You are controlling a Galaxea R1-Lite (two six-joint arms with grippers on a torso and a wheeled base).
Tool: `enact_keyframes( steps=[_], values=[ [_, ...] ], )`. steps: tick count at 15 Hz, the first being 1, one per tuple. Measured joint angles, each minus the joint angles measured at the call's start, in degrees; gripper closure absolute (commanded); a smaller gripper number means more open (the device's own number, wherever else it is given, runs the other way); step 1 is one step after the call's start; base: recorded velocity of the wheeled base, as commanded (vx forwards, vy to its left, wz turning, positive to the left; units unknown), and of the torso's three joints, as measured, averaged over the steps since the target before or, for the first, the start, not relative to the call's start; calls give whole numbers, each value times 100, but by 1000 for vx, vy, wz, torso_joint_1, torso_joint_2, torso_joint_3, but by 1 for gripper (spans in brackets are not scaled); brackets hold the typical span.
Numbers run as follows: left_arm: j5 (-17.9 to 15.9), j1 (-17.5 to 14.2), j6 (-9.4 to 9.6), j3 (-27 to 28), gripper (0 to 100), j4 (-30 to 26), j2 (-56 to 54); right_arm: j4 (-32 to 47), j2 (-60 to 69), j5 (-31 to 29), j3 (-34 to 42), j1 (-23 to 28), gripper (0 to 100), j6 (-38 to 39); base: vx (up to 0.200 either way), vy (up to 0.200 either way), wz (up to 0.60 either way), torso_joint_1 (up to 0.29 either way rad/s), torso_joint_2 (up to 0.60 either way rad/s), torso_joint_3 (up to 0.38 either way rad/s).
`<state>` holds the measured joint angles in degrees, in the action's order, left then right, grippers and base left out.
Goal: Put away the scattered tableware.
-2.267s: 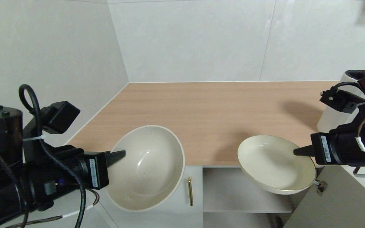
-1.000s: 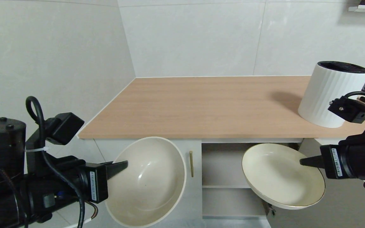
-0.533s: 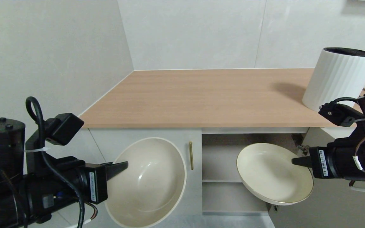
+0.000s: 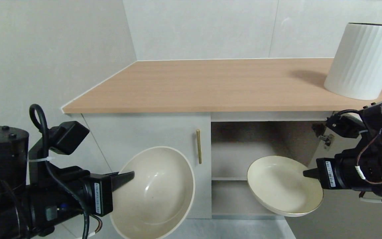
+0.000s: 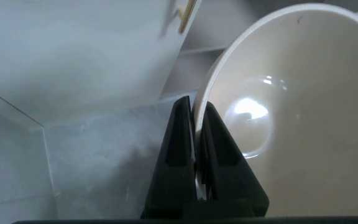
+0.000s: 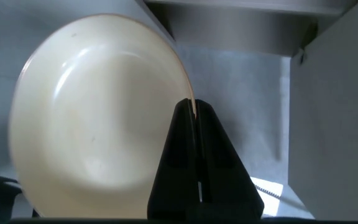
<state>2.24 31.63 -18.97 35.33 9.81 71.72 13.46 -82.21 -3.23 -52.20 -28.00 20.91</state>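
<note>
One cream bowl (image 4: 158,196), one cream plate (image 4: 282,187), two grippers, left gripper (image 4: 129,174) and right gripper (image 4: 306,172), one white ribbed container (image 4: 365,56), one wooden countertop (image 4: 211,83).

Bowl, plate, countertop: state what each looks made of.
The bowl looks like glazed ceramic: cream, glossy highlights. The plate likewise, with a thin gold-toned rim; melamine is possible. The countertop shows matte wood grain, probably laminate.

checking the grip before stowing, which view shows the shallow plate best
Right wrist view: the shallow plate is close and nearly whole, its rim pinched in the right end effector. The head view shows it smaller, tilted before the open cabinet. The left wrist view looks at the bowl instead.
</note>
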Motion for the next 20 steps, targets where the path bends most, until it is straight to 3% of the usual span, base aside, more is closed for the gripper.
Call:
enact_keyframes(
  steps=[5, 7, 14, 20],
  values=[
    [-9, 0, 4, -22, 100, -2, 0, -16, -108, 0, -5, 33, 100, 0, 0, 0, 0, -78, 352, 263],
    [-167, 4, 6, -44, 100, 9, 0, -208, -257, 1, -15, 33, 100, 2, 0, 0, 0, -27, 66, 46],
    [-279, -11, 1, -52, 100, 15, 20, -2276, -2228, -128, -236, 319, 100, 13, 0, 0, 0, 0, 0, 0],
    [-290, -13, 4, -52, 100, 17, 118, -3028, -4139, -870, -1337, 516, 100, 497, 0, 0, 0, 0, 0, 0]
  ],
)
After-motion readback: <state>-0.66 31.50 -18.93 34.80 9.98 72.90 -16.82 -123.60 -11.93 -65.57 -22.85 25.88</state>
